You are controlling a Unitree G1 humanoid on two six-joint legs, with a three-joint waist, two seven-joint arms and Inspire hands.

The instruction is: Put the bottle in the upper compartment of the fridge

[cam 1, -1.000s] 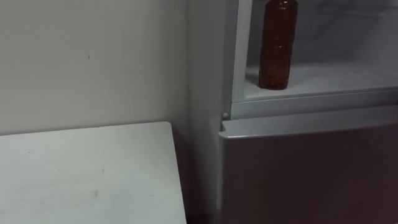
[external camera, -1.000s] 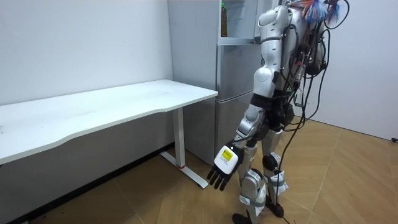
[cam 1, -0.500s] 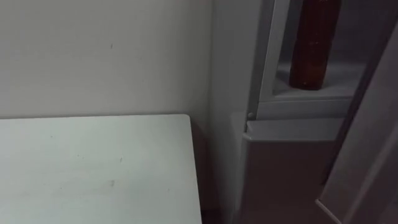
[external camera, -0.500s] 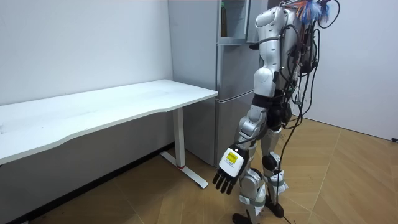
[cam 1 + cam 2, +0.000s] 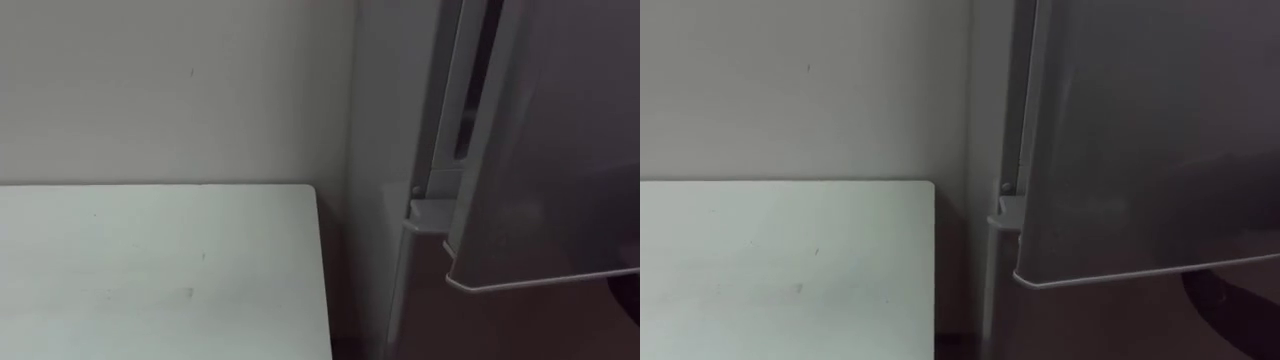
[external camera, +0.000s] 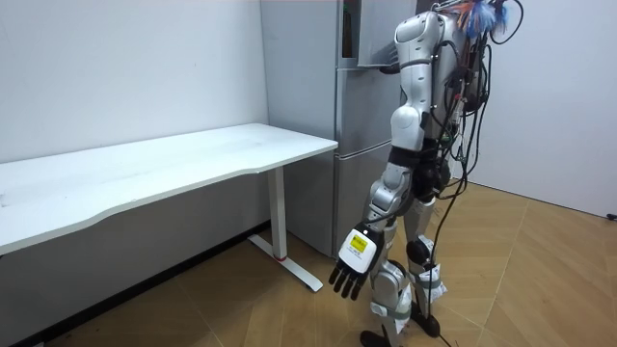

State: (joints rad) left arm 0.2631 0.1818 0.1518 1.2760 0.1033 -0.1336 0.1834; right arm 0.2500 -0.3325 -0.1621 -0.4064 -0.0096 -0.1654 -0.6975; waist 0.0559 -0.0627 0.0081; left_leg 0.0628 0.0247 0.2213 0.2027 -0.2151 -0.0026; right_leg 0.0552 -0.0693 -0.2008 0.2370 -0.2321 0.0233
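1. Left hand: hangs low at the robot's side, fingers relaxed and loosely spread, holding nothing.
2. Right hand: a dark shape just under the upper door's lower edge is probably this hand. Whether it is wide or narrow cannot be told.
3. Stance: the robot stands upright, close before the fridge. The white worktop is at its left, bare, with its end just beside the fridge's side wall.
4. Upper door: swung almost against the cabinet. A narrow dark gap shows along its left edge.
5. Bottle: still partly in view through the gap beside the door. It stands inside the upper compartment.
6. Progress: placement is judged complete. What is left is to press the upper door fully shut and lower the arm.
7. Orientation: the bottle stands upright, its long axis vertical.
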